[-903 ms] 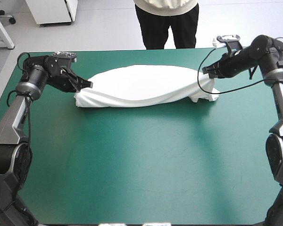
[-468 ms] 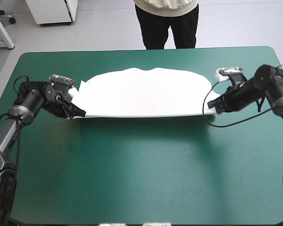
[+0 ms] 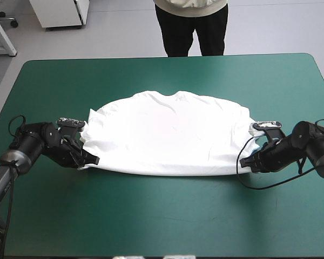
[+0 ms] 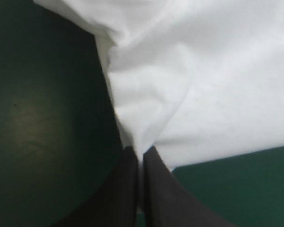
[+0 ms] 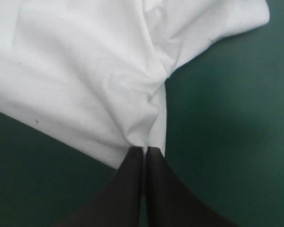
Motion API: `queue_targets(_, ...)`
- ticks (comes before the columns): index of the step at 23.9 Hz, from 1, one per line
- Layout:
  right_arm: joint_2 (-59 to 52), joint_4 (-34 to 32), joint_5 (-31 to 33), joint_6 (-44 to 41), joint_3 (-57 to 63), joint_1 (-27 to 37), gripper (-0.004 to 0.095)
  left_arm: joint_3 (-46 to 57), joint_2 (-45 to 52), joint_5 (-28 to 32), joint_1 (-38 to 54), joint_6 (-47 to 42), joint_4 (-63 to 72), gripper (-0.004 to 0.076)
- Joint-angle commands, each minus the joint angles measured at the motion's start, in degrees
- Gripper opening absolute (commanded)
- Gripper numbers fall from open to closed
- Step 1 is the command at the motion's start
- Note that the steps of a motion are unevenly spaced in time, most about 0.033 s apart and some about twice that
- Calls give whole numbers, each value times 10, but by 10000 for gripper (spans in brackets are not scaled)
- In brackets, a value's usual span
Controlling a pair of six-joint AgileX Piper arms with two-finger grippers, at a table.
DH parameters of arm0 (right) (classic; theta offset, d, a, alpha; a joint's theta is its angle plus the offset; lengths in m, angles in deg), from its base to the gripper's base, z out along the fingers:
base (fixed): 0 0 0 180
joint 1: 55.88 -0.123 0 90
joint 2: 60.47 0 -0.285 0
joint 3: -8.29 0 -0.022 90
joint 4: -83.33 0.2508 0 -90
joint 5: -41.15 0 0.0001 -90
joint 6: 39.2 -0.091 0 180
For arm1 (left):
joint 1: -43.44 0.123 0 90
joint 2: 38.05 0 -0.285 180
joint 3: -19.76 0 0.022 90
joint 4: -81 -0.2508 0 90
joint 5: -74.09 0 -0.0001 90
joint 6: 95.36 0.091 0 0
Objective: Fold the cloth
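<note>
White short-sleeved T-shirt (image 3: 167, 135) spread flat mid-table on the teal-green cover (image 3: 162, 216), long axis left to right. Near-left corner pinched in the left gripper (image 3: 90, 159), near-right corner in the right gripper (image 3: 247, 163), both clenched on cloth, low at the hem. Shirt body lies beyond both claws, toward the far edge; neither arm is nearer.

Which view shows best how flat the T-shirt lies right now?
The high view: the whole T-shirt shows there, spread out, with nearly its full outline in sight. The left wrist view shows only the corner pinched in the left claw; the right wrist view only the corner in the right claw.
</note>
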Motion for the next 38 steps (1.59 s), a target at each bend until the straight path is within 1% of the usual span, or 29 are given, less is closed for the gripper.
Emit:
queue_targets(1, -20, 10, -16, 7, 15, -4, -17, 23, 27, 16, 0, 3, 19, -9)
queue_targets(7, -20, 10, -32, 4, 47, -26, -17, 55, 39, 25, 0, 3, 23, -9)
queue_targets(11, -22, 9, -66, -3, 60, -41, -11, 55, 49, 39, 0, 3, 25, -9)
queue_targets(12, -22, 8, -74, -3, 60, -41, 3, 55, 51, 40, 0, 4, 25, -8)
queue_targets(13, -25, 8, -83, -3, 58, -41, 80, 55, 51, 37, 0, 18, 25, 18)
queue_targets(14, -28, 8, -87, -3, 58, -41, 120, 55, 51, 35, 0, 18, 25, 43)
queue_targets(16, -35, 7, -88, -6, 58, -41, 247, 55, 51, 32, 0, 27, 28, 139)
queue_targets(17, -46, 2, -84, -14, 58, -41, 372, 55, 52, 26, 0, 27, 45, 270)
queue_targets(18, -51, 0, -82, -17, 58, -41, 411, 54, 53, 25, 0, 27, 51, 328)
queue_targets(19, -67, 0, -82, -23, 58, -41, 462, 54, 62, 24, 0, 27, 53, 437)
queue_targets(20, -83, -2, -80, -31, 58, -41, 469, 54, 74, 24, 0, 19, 55, 504)
queue_targets(21, -109, -4, -80, -32, 58, -41, 469, 54, 96, 29, 1, 8, 50, 532)
queue_targets(23, -164, -15, -84, -57, 50, -41, 469, 54, 143, 50, 1, -6, 54, 531)
queue_targets(25, -209, -40, -88, -94, 17, -41, 469, 41, 186, 67, 1, -1, 111, 531)
queue_targets(27, -228, -72, -88, -129, -30, -41, 469, 15, 197, 65, 1, 11, 151, 530)
queue_targets(28, -227, -103, -88, -153, -58, -41, 469, -4, 198, 65, 1, 21, 172, 528)
queue_targets(30, -204, -158, -80, -188, -102, -41, 469, -32, 197, 68, 1, 31, 186, 528)
queue_targets(31, -190, -168, -74, -189, -115, -41, 469, -39, 197, 69, 1, 31, 186, 528)
queue_targets(34, -139, -181, -70, -187, -138, -41, 469, -50, 197, 71, 1, 31, 186, 528)
queue_targets(38, -63, -183, -94, -180, -151, -41, 469, -50, 197, 68, 1, 33, 186, 528)
